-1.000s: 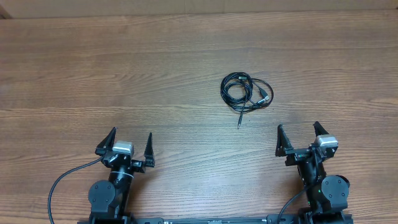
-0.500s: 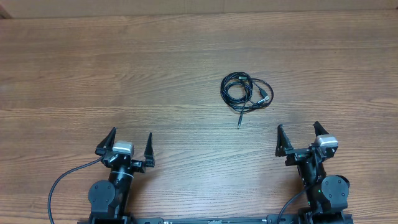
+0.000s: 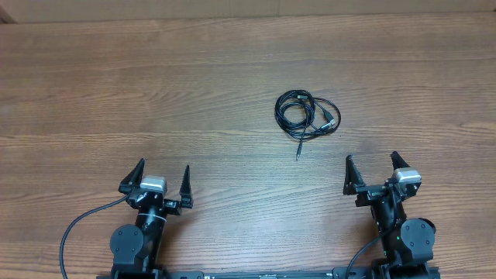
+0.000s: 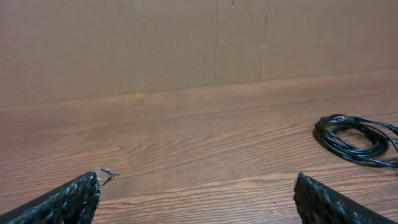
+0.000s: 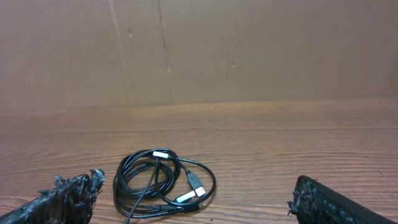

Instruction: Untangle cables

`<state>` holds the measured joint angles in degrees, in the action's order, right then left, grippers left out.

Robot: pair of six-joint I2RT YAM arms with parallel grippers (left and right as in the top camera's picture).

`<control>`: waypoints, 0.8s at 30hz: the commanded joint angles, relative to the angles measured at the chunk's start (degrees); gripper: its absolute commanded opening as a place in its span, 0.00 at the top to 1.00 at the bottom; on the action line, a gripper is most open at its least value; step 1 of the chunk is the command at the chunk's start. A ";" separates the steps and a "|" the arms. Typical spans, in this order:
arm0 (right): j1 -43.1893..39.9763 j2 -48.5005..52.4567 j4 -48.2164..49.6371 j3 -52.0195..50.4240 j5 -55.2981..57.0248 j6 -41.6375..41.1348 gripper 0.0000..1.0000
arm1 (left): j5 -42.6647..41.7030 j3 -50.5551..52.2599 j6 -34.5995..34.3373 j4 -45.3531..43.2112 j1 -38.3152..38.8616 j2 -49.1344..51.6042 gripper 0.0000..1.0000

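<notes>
Overhead view, with both wrist views. You see the cables (image 3: pixel 307 116) lying as one small coiled bundle of thin black cords on the wooden table (image 3: pixel 155 77), at about 2 o'clock from the table's middle. One loose end (image 3: pixel 298 153) trails out of the bundle toward 6 o'clock and finishes in a small plug. A silver-tipped plug (image 3: pixel 330 122) sits at the bundle's 4 o'clock edge.

Your left gripper (image 3: pixel 164 164) hovers near the table's 7 o'clock edge with its two fingers spread wide apart and nothing between them. The bundle lies at about 2 o'clock from it, well apart.

Your right gripper (image 3: pixel 371 156) sits near the 5 o'clock edge, its fingers likewise spread wide and holding nothing. The bundle lies at about 10 o'clock from it, nearer than to the left gripper but not touching.

In the left wrist view, the bundle shows at the 3 o'clock edge, partly cut off. In the right wrist view, the loops overlap and cross one another, and two pale plug ends show among them. A brown cardboard wall (image 5: pixel 249 50) stands behind the table's far edge.
</notes>
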<state>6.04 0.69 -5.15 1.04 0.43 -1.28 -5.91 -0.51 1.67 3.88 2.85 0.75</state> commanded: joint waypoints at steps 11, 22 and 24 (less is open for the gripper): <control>-0.17 -0.52 0.35 -0.57 0.55 0.28 0.00 | 0.35 0.22 0.07 0.20 -0.37 -0.50 0.01; -0.17 -0.52 0.35 -0.57 0.55 0.28 0.00 | 0.92 0.22 0.04 -0.09 -0.37 -0.50 0.00; -0.17 -0.52 0.35 -0.57 0.55 0.28 0.00 | 1.38 0.20 -0.04 0.20 -0.37 -0.50 0.01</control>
<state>6.04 0.67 -5.15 1.04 0.45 -1.28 -5.72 -0.51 1.67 3.88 2.85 0.75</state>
